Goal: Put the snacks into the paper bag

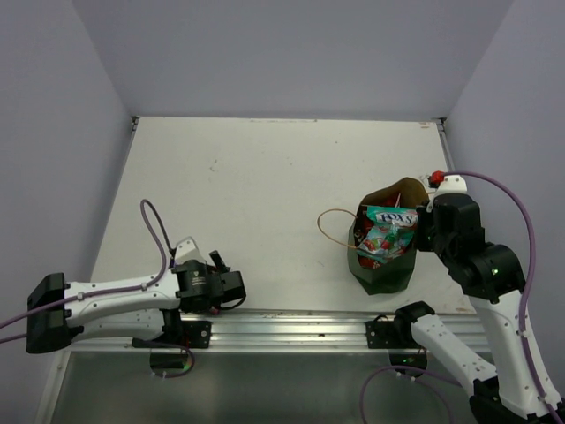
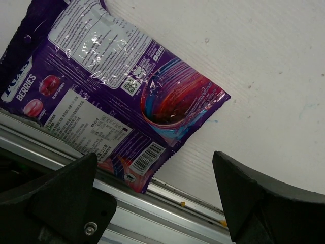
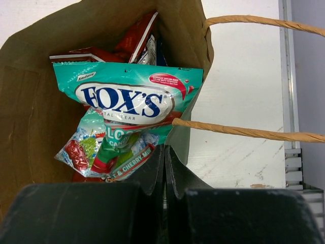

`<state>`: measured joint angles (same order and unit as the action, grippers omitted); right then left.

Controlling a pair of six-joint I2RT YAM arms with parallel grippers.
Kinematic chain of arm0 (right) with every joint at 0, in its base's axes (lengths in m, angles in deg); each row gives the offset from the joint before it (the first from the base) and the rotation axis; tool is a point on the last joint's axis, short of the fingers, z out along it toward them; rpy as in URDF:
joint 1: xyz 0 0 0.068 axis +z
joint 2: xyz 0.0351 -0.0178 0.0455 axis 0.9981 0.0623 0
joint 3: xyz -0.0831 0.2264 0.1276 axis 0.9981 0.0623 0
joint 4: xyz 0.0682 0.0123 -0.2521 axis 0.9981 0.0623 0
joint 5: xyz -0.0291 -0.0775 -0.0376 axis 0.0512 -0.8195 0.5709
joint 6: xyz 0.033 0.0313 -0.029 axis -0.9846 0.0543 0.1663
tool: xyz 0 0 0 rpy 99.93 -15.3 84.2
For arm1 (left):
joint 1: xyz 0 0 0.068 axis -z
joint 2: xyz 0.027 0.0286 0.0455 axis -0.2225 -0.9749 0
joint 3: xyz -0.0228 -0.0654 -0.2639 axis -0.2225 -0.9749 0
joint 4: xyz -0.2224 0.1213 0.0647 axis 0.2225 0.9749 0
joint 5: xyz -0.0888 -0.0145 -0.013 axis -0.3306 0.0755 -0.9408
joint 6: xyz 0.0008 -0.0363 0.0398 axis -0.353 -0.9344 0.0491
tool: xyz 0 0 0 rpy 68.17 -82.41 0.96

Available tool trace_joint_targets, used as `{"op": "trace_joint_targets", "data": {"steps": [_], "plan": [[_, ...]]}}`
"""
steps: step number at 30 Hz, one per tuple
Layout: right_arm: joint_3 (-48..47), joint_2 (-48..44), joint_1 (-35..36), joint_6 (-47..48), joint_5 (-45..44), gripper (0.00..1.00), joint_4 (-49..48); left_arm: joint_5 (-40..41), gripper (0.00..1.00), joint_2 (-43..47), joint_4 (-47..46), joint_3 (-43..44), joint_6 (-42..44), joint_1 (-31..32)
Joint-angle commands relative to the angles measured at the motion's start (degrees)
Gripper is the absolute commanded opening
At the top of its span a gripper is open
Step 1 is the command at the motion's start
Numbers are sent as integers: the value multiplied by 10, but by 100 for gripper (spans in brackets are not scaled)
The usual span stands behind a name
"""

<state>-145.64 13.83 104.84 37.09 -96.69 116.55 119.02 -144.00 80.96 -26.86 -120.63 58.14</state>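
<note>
The paper bag (image 1: pixel 384 276) stands at the right of the table, dark green outside and brown inside (image 3: pixel 30 101). Inside it lie a teal candy bag (image 1: pixel 391 219) (image 3: pixel 132 94) and red packs (image 3: pixel 134 38). My right gripper (image 1: pixel 422 234) (image 3: pixel 165 150) is at the bag's right rim, its jaws shut on the paper edge. A purple berries packet (image 2: pixel 111 86) lies flat by the near rail, one corner over the rail. My left gripper (image 1: pixel 238 287) (image 2: pixel 155 168) hovers open just above that corner, touching nothing. The arm hides this packet in the top view.
An aluminium rail (image 1: pixel 291 322) (image 2: pixel 167 203) runs along the table's near edge, with small crumbs on it. The bag's cord handles (image 1: pixel 331 230) (image 3: pixel 244 132) loop out to the left and right over the table. Grey walls close off three sides.
</note>
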Motion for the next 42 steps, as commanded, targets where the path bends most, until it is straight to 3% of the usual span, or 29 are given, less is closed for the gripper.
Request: {"op": "trace_joint_targets", "data": {"steps": [1, 11, 17, 20, 23, 24, 26, 27, 35, 42], "plan": [[0, 3, 0, 12, 19, 0, -16, 23, 100, -45, 15, 5, -51, -1], [0, 2, 0, 16, 31, 0, -16, 61, 100, -165, 29, 25, -81, -10], [-7, 0, 0, 21, 39, 0, -11, 100, 100, -236, -32, 20, -6, -34], [-15, 0, 1, 23, 37, 0, -8, 100, 93, -251, -70, 16, 27, -50], [-20, -3, 0, 26, 33, 0, -7, 92, 75, -256, -101, 11, 49, -53], [-20, -5, 1, 26, 33, 0, -7, 86, 52, -257, -106, 7, 54, -55], [-18, -6, 0, 27, 33, 0, -7, 85, 22, -258, -108, 9, 62, -54], [-18, -6, 0, 26, 33, 0, -7, 91, 0, -263, -108, 13, 71, -54], [-16, -8, 0, 26, 29, 0, -7, 130, 0, -294, -69, 103, 108, -33], [-16, -12, 0, 20, 24, 0, -1, 219, 0, -255, -25, 334, 163, 33]]}}
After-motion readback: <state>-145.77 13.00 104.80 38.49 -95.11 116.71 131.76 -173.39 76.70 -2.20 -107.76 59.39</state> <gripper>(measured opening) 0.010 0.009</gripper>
